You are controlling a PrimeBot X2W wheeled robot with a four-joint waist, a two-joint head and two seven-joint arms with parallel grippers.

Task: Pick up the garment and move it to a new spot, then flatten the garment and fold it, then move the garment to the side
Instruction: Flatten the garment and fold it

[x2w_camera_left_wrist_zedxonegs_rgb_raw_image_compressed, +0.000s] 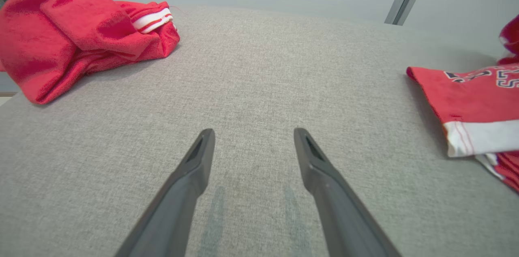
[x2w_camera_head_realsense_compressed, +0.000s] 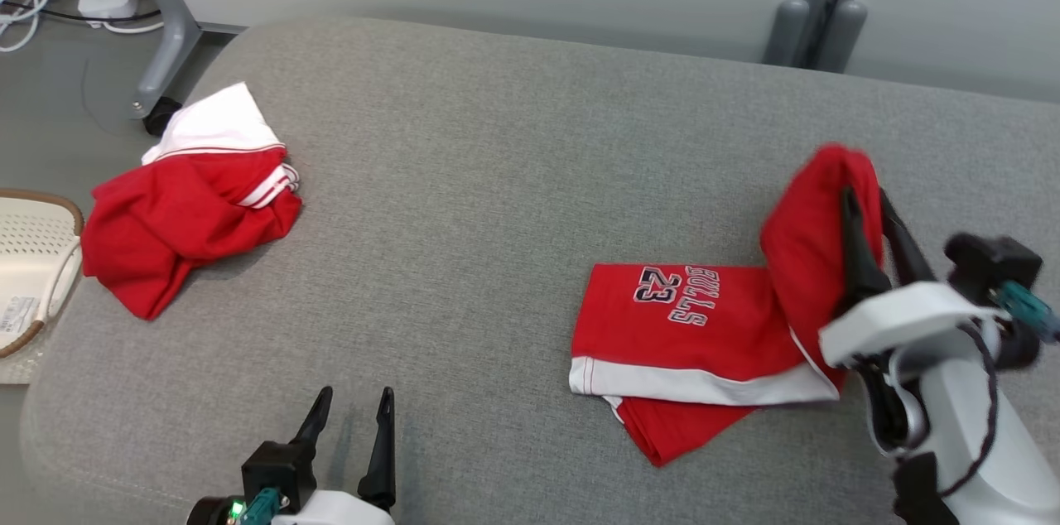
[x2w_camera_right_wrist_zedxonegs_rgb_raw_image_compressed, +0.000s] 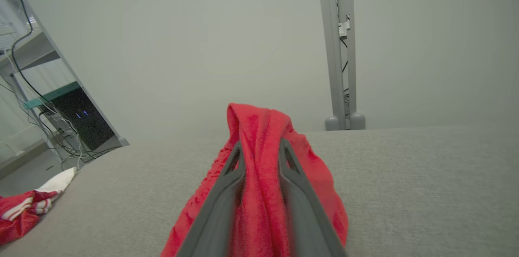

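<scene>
Folding is being carried out; side move pending | garment [x2w_camera_head_realsense_compressed: 687,326], on cushion [x2w_camera_head_realsense_compressed: 464,219] at right, is being gripped at its raised edge by right tool [x2w_camera_head_realsense_compressed: 865,198]; left tool [x2w_camera_head_realsense_compressed: 356,394] is being held open.

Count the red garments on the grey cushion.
2. The crumpled garment lies at the far left edge. The BULLS 23 garment lies flat at the right, with one end lifted between the fingers of the right claw. Nothing suggests a hidden third.
</scene>
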